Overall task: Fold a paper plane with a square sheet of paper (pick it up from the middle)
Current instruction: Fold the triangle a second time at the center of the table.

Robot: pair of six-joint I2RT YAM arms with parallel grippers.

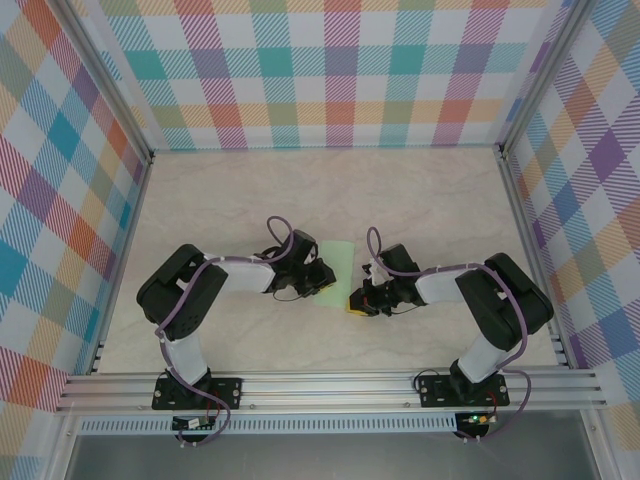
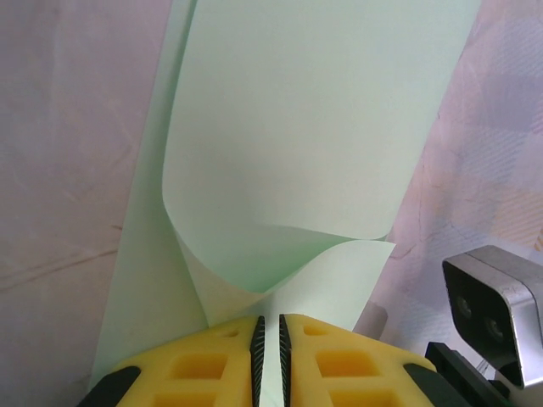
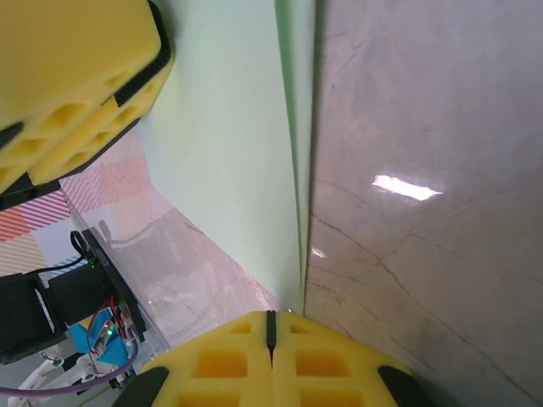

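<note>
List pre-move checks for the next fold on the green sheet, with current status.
1. Left claw pinching the sheet: not ok, its jaws are part open.
2. Right claw shut: ok.
3. Right claw gripping paper: cannot tell. The folded edge runs down to its tips, but the contact itself is hidden.
4. Fold pressed flat: not ok. The upper layer bulges in a curl near the left claw.
5. Edges lined up: cannot tell.
6. Claws apart from each other: ok. In the top view the sheet lies between them.
</note>
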